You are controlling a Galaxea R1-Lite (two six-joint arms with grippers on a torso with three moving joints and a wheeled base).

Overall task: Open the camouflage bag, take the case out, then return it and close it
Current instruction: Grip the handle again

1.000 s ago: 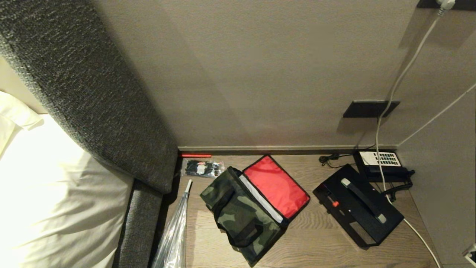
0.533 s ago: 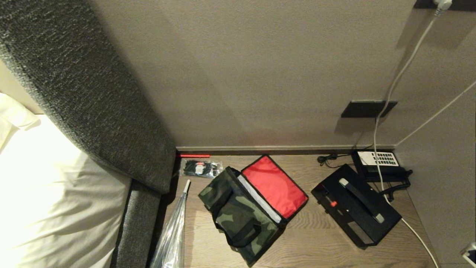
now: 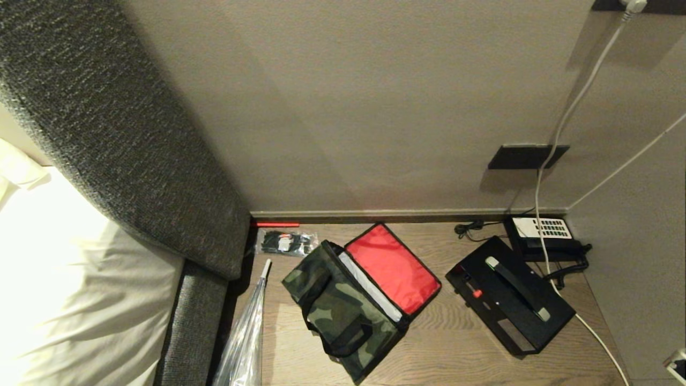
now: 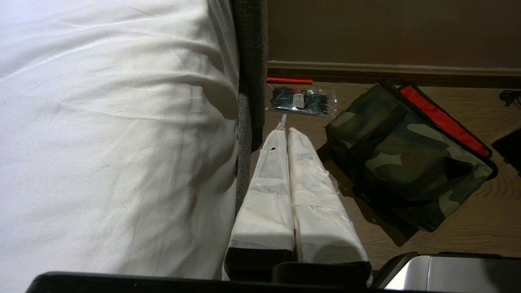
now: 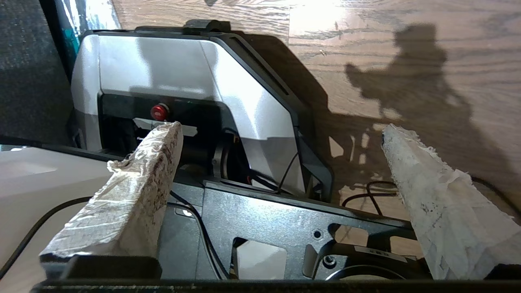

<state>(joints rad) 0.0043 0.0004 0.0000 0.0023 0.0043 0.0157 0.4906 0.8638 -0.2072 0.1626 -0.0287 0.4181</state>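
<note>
Bag open, case out on the floor; neither gripper holds anything.

The camouflage bag [image 3: 345, 311] lies with its red lid folded back, exposing the mouth for reinsertion. The case [image 3: 509, 295] rests well apart to its right, beside the telephone [image 3: 541, 233]. The right gripper [image 5: 281, 142] is spread wide over the robot's own base (apparently clear of both items); the left gripper [image 4: 285, 130] is pressed closed, empty.

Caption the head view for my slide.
Open camouflage bag, red lid lining up, beside the removed black case on the wooden floor.
</note>
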